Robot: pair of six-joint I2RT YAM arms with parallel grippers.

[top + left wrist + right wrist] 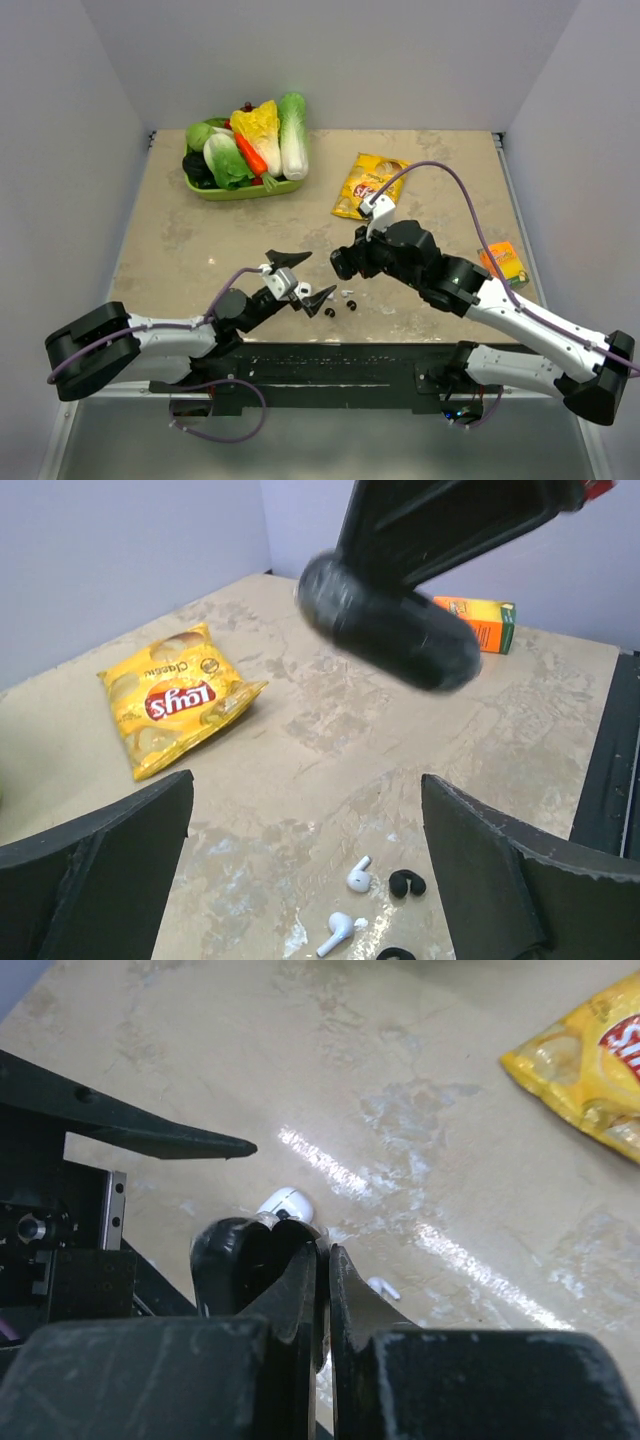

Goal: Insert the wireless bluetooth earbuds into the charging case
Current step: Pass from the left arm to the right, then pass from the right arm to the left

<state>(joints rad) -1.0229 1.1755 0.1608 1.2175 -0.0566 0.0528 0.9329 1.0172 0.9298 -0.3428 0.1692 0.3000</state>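
Slanting lengthwise, charging case (385,625) hangs in right end effector (322,1248).

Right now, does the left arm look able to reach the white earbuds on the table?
Likely yes: the left gripper is open, the white earbuds lie uncovered on the table just ahead of it, and the dark case in the right gripper hangs higher up.

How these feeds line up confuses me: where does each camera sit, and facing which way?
Top external: above and behind the bases, looking down on the beige mottled table; left arm and right arm show.
Left wrist: on the left arm, looking across small white stemmed earbuds toward a yellow crisp bag; own jaws open.
Right wrist: on the right arm, looking down; own jaws shut on a black oval charging case.
Wrist views share bag and earbuds.
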